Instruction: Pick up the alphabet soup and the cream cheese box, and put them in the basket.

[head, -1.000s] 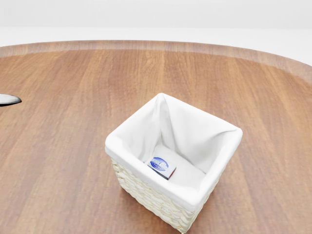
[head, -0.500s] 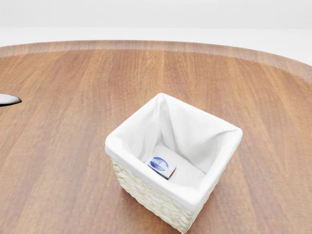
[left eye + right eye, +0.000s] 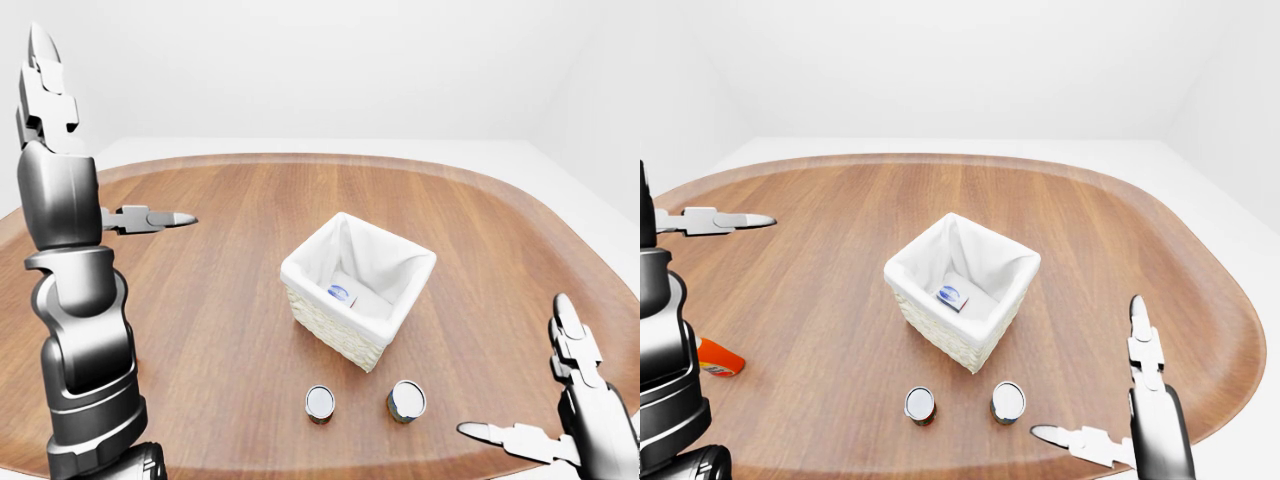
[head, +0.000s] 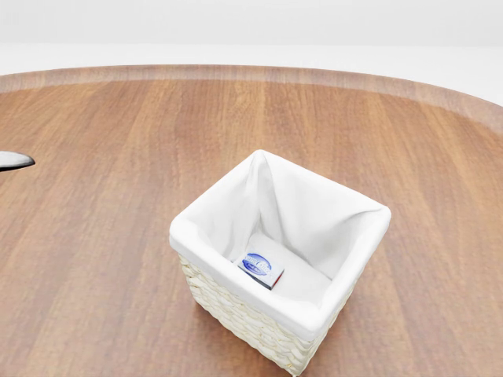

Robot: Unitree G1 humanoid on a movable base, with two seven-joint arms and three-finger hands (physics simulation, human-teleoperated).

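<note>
The left hand (image 3: 60, 150) is raised high at nine o'clock in the left-eye view, its fingers (image 3: 150, 218) spread apart and gripping nothing, one pointing straight up and another stretched sideways over the tabletop (image 3: 220, 230). Down at five o'clock in the same view, the right hand (image 3: 580, 410) hangs near the tabletop's rim, its fingers (image 3: 510, 436) likewise splayed, one upright and one lying flat toward the left, with nothing between them. Outward from the hands, the wooden oval tabletop carries a woven basket (image 3: 962, 335) with a white cloth lining near its middle. Inside the basket, on the lining at the bottom, lies the cream cheese box (image 4: 261, 269), tilted, its blue oval label facing up; in the head view it sits toward seven o'clock of the basket's floor. Just below the basket in the eye views, at about six o'clock, stand two upright cans with shiny metal lids, the left can (image 3: 919, 404) and the right can (image 3: 1007, 400), near each other but apart and both outside the basket; from the lids alone I cannot tell which is the alphabet soup. At eight o'clock in the right-eye view, an orange and white object (image 3: 718, 357) lies on the tabletop, partly hidden by the left arm.
</note>
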